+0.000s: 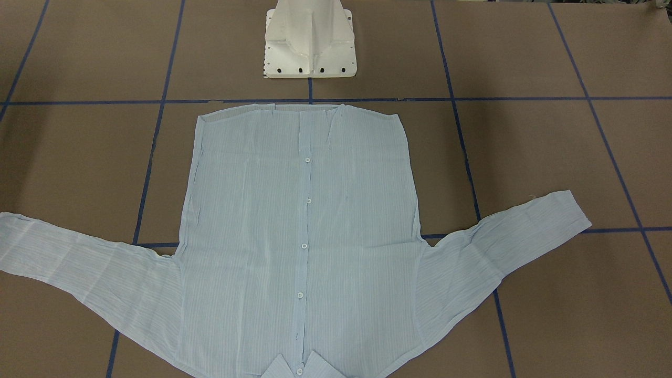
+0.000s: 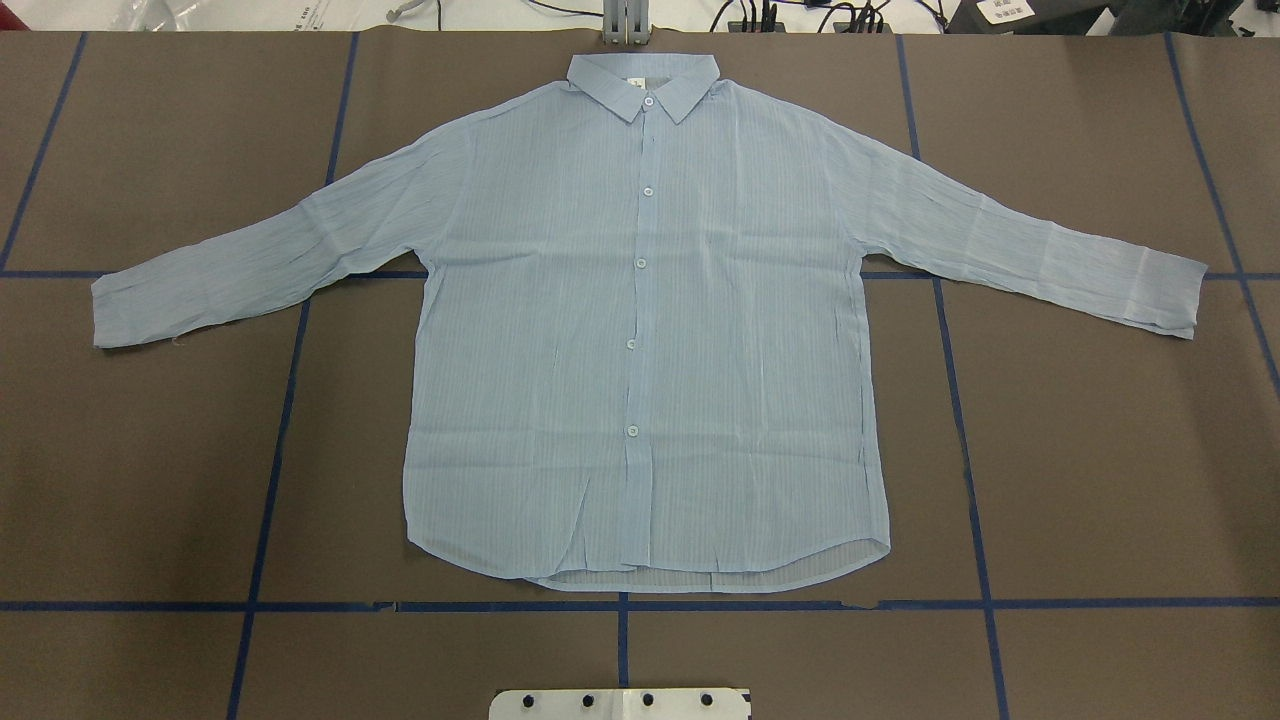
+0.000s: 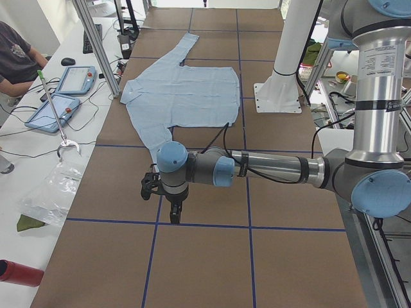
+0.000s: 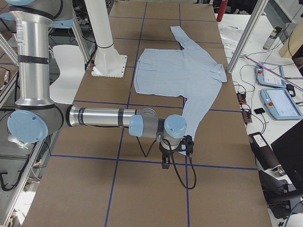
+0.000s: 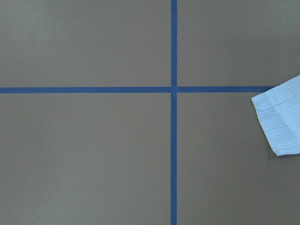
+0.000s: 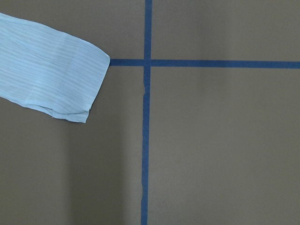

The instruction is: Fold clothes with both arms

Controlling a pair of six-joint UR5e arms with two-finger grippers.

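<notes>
Centre frame, on the counter [image 2: 1100,450]: one pale blue shirt [image 2: 640,330], flat, buttoned, sleeves spread. Left arm [image 3: 276,168] and right arm [image 4: 99,117] hover near the cuffs; jaws' state cannot be told.

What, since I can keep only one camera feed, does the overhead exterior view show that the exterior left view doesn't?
Only overhead: the whole shirt spread flat and buttoned, with both cuffs and the collar unhidden; no arm is in frame. Only exterior left: the left arm reaching over the table, its gripper pointing down, partly hiding the near sleeve, plus a seated person and tablets on the side bench. Both: the shirt, the brown table with blue tape lines, and the white base.
</notes>
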